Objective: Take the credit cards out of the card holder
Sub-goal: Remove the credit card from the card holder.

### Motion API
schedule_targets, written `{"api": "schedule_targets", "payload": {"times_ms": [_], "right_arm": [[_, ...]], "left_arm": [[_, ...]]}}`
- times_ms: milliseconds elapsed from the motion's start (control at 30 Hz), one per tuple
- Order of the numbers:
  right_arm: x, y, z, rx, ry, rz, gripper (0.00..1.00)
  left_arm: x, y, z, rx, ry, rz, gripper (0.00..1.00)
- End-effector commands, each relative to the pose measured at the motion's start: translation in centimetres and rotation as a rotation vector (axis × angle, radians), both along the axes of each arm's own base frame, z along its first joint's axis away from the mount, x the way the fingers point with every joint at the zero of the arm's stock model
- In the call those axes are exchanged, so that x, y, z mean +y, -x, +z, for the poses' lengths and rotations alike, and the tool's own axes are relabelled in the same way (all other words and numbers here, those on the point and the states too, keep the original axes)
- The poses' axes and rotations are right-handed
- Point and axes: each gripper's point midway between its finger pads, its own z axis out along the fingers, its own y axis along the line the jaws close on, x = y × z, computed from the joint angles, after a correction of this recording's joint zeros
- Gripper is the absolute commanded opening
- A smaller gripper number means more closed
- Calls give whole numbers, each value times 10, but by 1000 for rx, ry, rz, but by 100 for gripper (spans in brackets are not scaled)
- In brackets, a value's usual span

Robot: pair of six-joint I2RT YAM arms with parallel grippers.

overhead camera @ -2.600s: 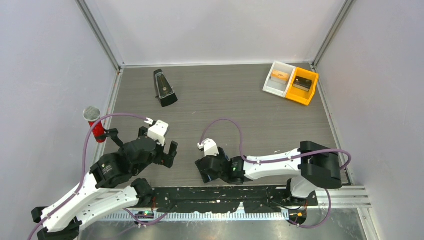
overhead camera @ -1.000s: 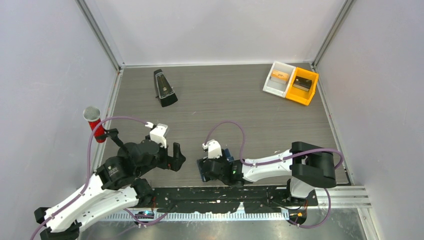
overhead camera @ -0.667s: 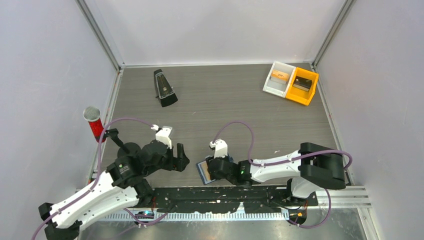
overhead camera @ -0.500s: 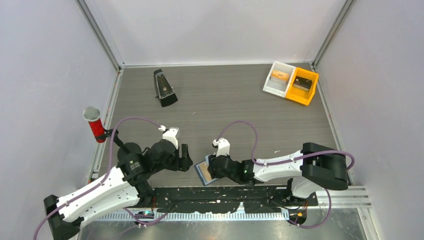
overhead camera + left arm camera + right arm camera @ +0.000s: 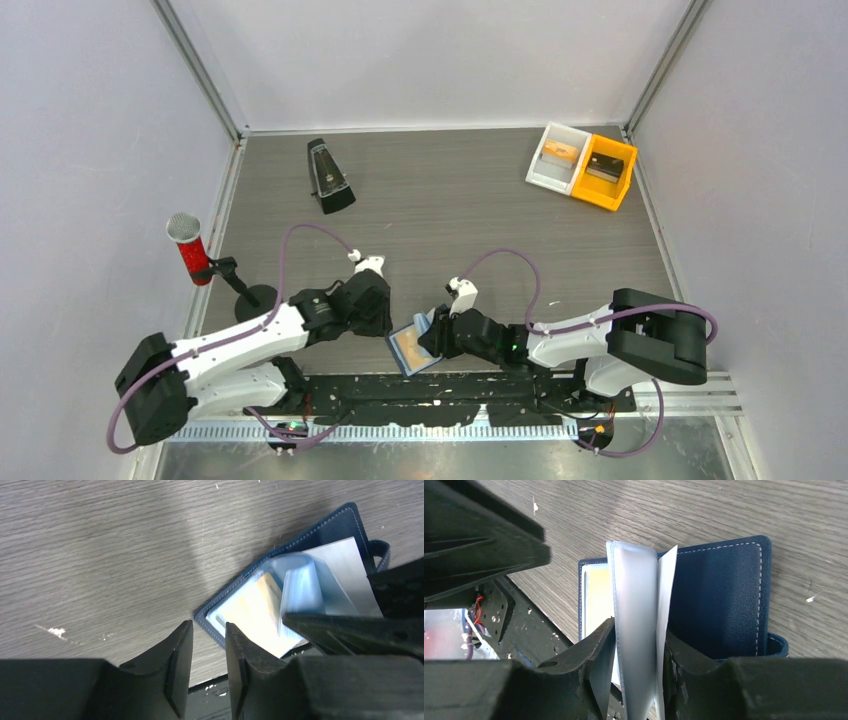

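Observation:
The navy card holder (image 5: pixel 392 347) lies open at the table's near edge, between both arms. An orange-yellow credit card (image 5: pixel 250 611) sits in its left half under a clear pocket (image 5: pixel 595 597). My right gripper (image 5: pixel 639 630) is shut on the holder's pale sleeves (image 5: pixel 634 605), which stand upright with a thin white sheet (image 5: pixel 668 600); whether that sheet is the whitish card I cannot tell. The navy right half (image 5: pixel 719 595) lies flat. My left gripper (image 5: pixel 207 626) hovers at the holder's far-left corner, jaws a narrow gap apart with nothing between them.
A black metronome (image 5: pixel 328 177) stands at the back left. A red microphone (image 5: pixel 190 252) is by the left wall. A white bin (image 5: pixel 556 156) and a yellow bin (image 5: pixel 606 170) sit at the back right. The black rail (image 5: pixel 430 387) runs just below the holder.
My left arm swung right to the holder and its jaws narrowed. The right gripper closed on the sleeves and lifted them, so the holder now lies open.

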Motion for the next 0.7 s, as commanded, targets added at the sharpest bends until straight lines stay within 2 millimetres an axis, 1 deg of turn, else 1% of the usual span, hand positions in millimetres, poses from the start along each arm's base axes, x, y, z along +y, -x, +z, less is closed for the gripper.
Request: {"api": "schedule_targets", "payload": {"times_ms": [0,33,200,367,400,467,533,567,633,667], "right_arm": [[17,-3,37,-21,-167,4,40],[17,-2,38,-21,-171,8,40],[15,-1,37,-18,-172,15,42],[12,-2,37,-19,-174,8,42],[11,-2,36,-20,-169,9,43],[10,-2,35,-20,-158,8,45],[7,-3,33,-20,-140,-1,50],[6,-4,33,-24,-132,-1,54],[5,-6,37,-33,-121,-8,59],[1,-6,34,-32,-98,-14,60]], "left_arm": [[-35,-21,16,-23,80,-12,30],[-40,-21,12,-6,80,-19,29],[-65,-24,11,19,140,-61,25],[-76,-23,5,41,167,-81,23],[-79,-19,5,62,181,-92,23],[-79,-17,5,67,193,-95,22],[-83,-15,10,65,226,-116,22],[-85,-13,11,66,241,-127,22],[-92,-8,16,74,286,-157,23],[-95,-7,17,78,302,-169,23]]}}
